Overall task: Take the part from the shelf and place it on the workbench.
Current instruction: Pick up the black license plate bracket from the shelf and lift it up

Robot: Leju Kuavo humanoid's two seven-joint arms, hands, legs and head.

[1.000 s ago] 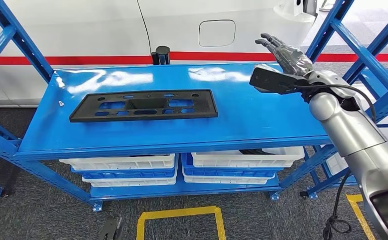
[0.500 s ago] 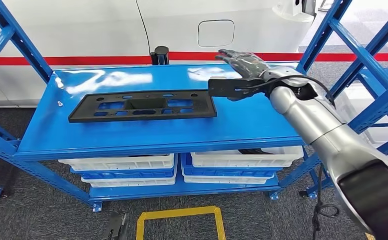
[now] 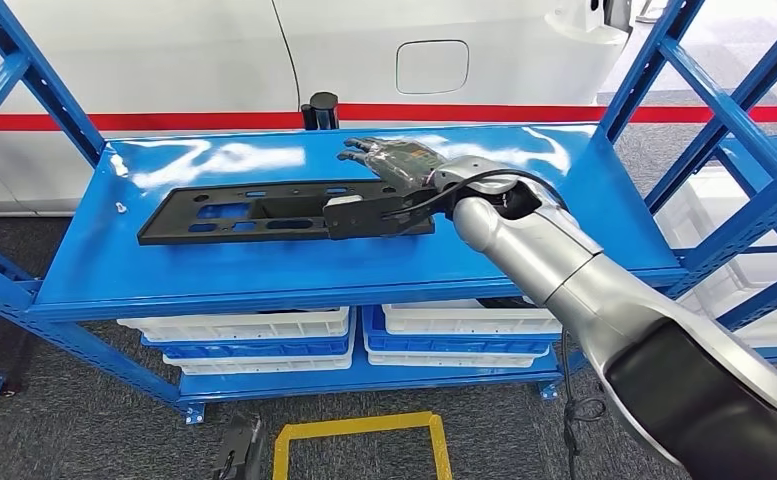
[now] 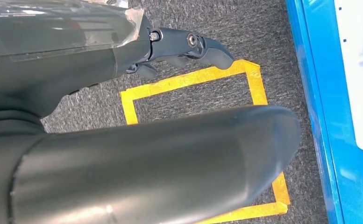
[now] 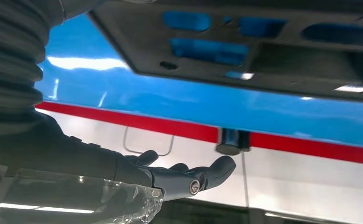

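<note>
change: the right hand (image 3: 396, 160) has been carried leftward across the shelf (image 3: 504, 245) since the earlier frames, and is now seen over the right end of the part (image 3: 264, 212).
right fingers: held apart and outstretched, nothing grasped.
left hand (image 4: 179, 46): seen above the floor; fingers outstretched, nothing seen in them.
part: lying flat on the top shelf, left of centre.
surface: glossy blue metal shelf, white bins (image 3: 244, 328) beneath.
room: grey carpet, yellow tape square (image 3: 359, 440), white panel with red stripe (image 3: 164, 120) behind.
shape: long, flat, matte black panel with rectangular cut-outs.
</note>
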